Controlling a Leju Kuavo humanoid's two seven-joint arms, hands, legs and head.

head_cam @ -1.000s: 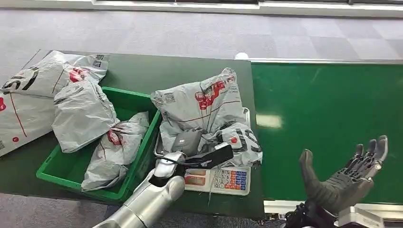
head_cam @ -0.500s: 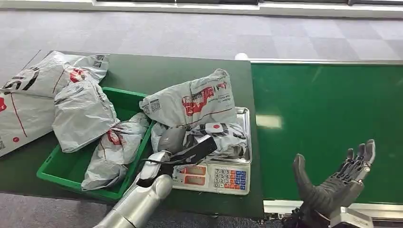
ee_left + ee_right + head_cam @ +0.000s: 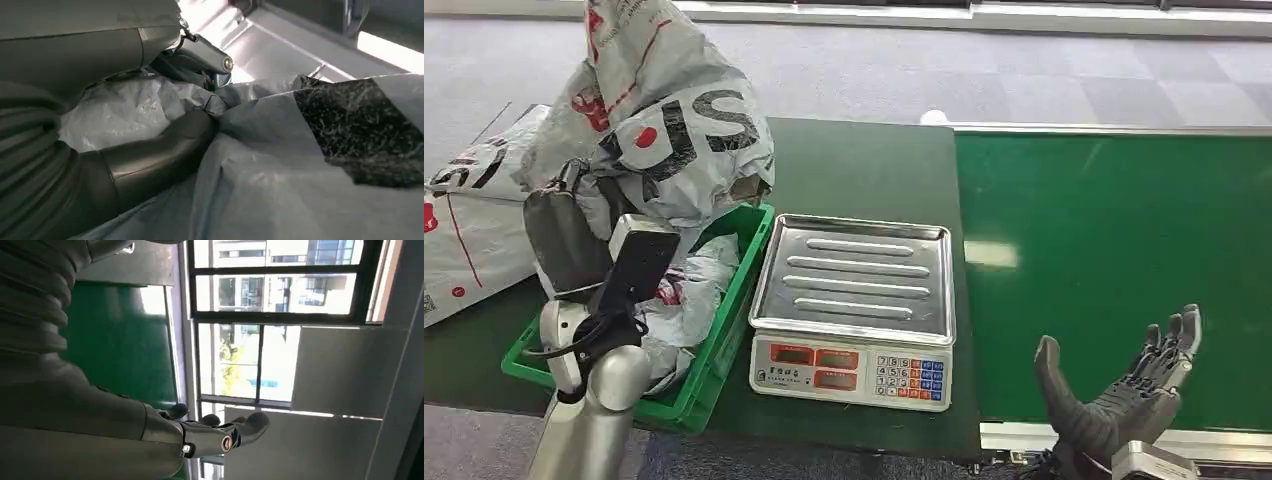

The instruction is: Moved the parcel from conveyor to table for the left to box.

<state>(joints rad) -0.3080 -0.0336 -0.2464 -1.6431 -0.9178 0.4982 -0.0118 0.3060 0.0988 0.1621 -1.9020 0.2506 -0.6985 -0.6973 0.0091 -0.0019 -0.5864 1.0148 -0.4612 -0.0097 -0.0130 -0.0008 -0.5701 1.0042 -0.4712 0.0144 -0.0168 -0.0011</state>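
Two broad green surfaces fill the room's middle: the bright green conveyor (image 3: 1114,270) on the right, its far end cut off by the frame, and the darker tabletop (image 3: 854,165) beside it. On the tabletop's left side lies a heap of grey mail bags (image 3: 464,215), partly cut off at the edge and partly hidden behind the lifted parcel. The parcel (image 3: 664,110), a crumpled grey bag with red and black print, hangs raised above the green box (image 3: 724,330), its top running out of the head view, so its full shape is hard to make out. The left hand (image 3: 574,240) grips it from below; in the left wrist view the thick thumb presses into the grey plastic (image 3: 260,165) and the darker fingers (image 3: 200,62) are mostly buried in folds. The box stands near the tabletop's front edge, just left of the scale (image 3: 854,300), and already holds other grey bags (image 3: 689,300), half hidden by the arm and the parcel. The scale's steel tray is bare; its keypad and displays are too small to read. The right hand (image 3: 1124,400) hovers low over the conveyor's near edge, palm up, fingers spread and holding nothing, its wrist cut off below.
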